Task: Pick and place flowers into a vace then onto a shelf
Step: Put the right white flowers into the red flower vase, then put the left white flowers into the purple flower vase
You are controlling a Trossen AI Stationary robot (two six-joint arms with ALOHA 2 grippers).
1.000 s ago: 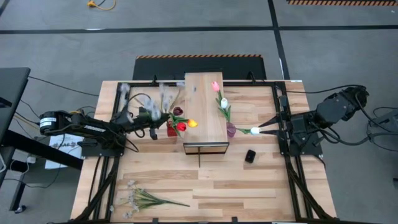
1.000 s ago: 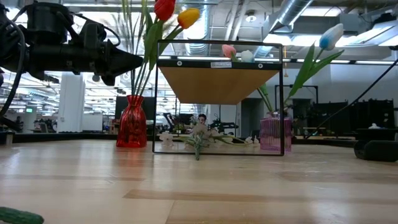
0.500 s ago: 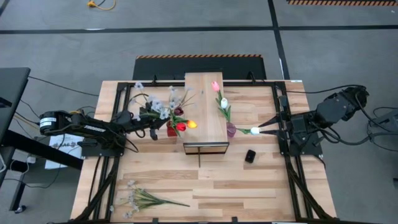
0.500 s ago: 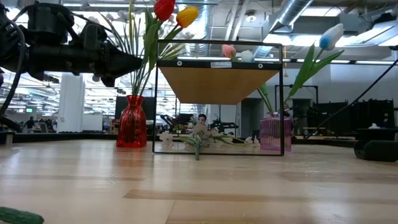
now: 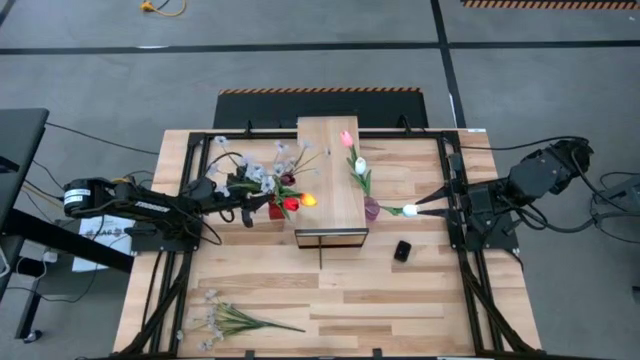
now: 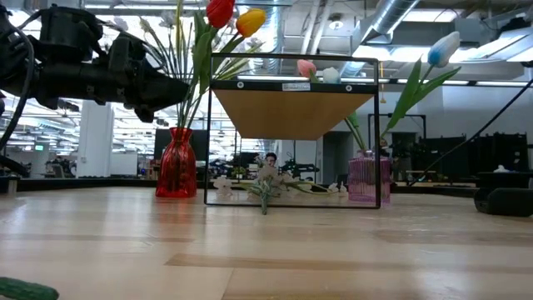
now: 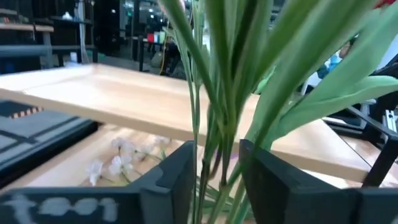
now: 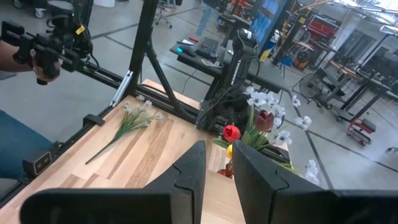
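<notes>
Straddling stems (image 7: 214,124), left gripper (image 7: 214,171) blocks red vase (image 6: 176,162).

Seen from above: left gripper (image 5: 252,203) just beside red vase (image 5: 276,211) holding red tulip (image 5: 291,203), yellow tulip (image 5: 310,198) and pale sprays (image 5: 262,172). Shelf (image 5: 330,185) at centre, pink tulip (image 5: 347,139) leaning over it. Right gripper (image 5: 432,205) near white tulip (image 5: 410,210). Loose spray (image 5: 235,321) on table (image 5: 400,300).

I'm seeing a red vase (image 6: 176,162) with red tulip (image 6: 220,12) and yellow tulip (image 6: 251,22) on green stems, pale whitish blossoms (image 5: 275,160) spread beside them. A pinkish-purple vase (image 6: 363,178) carries a white tulip (image 6: 444,48). The shelf (image 5: 330,175) is light wood on a black frame; the tabletop (image 5: 300,290) is pale striped planks.
</notes>
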